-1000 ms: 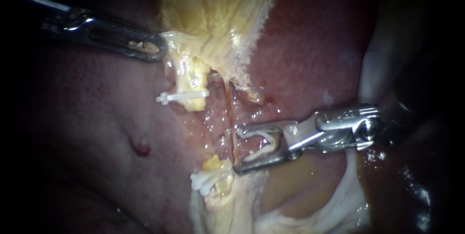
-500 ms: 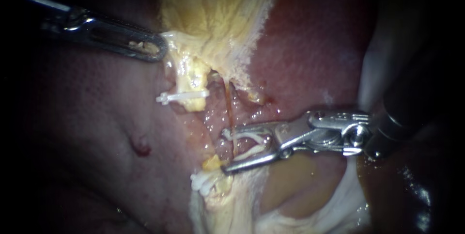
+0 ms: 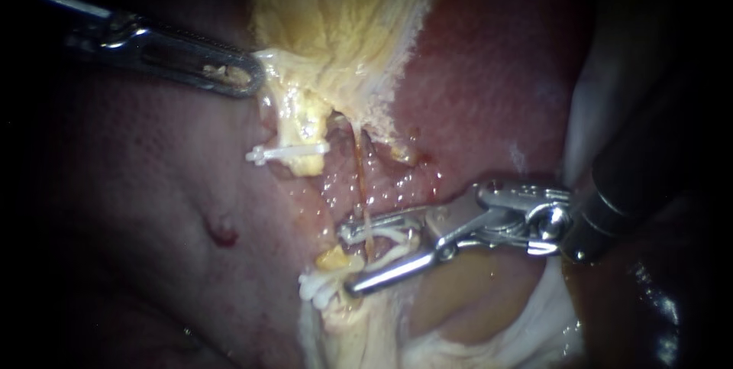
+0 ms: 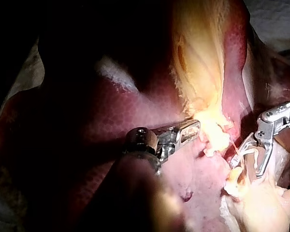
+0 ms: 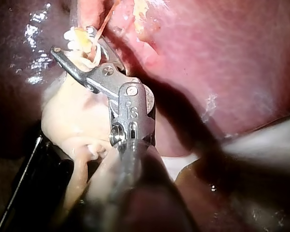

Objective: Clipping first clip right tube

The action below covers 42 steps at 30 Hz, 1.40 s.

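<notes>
Right instrument (image 3: pixel 346 260) jaws stand apart, holding 1 white clip (image 3: pixel 393 224) from both sides. It straddles the thin right tube (image 3: pixel 360 178), low against the liver (image 3: pixel 489 86). Left instrument (image 3: pixel 256 79) jaws are clamped on the gallbladder (image 3: pixel 336 25) edge. 1 left clip (image 3: pixel 286 153) crosses the left tube (image 3: pixel 294 121).

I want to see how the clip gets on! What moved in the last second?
The right instrument slid leftward with its white clip, and the thin tube now lies between the clip's open arms; the clip has not closed. The left instrument kept its hold on the pale yellow tissue. The upper clip stayed put.
</notes>
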Available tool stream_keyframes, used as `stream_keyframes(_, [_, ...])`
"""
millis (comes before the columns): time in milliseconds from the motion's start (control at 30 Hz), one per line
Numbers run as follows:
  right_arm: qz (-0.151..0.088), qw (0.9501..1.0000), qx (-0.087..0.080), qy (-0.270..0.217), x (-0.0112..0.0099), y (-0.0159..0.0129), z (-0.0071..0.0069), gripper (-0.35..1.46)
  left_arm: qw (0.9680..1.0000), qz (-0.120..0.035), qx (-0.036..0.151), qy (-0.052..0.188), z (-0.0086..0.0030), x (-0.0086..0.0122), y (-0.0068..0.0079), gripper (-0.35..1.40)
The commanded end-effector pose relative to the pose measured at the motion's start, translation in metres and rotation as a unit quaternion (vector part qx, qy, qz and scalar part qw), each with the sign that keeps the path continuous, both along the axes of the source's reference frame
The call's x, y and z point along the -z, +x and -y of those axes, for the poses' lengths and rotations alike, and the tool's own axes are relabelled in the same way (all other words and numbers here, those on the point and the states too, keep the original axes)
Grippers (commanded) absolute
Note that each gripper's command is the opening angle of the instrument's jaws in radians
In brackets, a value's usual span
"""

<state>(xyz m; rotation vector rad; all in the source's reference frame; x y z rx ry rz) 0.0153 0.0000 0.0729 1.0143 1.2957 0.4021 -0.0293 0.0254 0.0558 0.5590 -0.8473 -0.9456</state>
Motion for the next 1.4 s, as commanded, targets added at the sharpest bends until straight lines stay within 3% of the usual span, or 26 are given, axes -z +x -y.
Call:
stream_keyframes(33, [-0.006,1.0,0.0,0.004,0.0001,0.0001,0.0001,0.48,1.0,0.0,0.0,0.0,0.0,0.0,0.0,-0.35])
stream_keyframes(167, [-0.029,0.9994,0.003,0.021,0.0007,0.0004,0.0003,0.46,1.0,0.0,0.0,0.0,0.0,-0.0001,0.0,-0.35])
stream_keyframes(600, [-0.048,0.9983,-0.001,0.034,0.0013,0.0018,0.0007,0.46,1.0,0.0,0.0,0.0,-0.0002,-0.0004,-0.0001,-0.35])
stream_keyframes(1067, [-0.079,0.9947,0.044,0.048,0.0033,0.002,0.002,0.44,1.0,0.0,0.0,0.0,-0.0002,-0.0004,0.0,-0.35])
stream_keyframes(1400, [-0.081,0.9945,0.046,0.049,0.0033,0.0018,0.0019,0.42,1.0,0.0,0.0,0.0,-0.0002,-0.0004,0.0,-0.35])
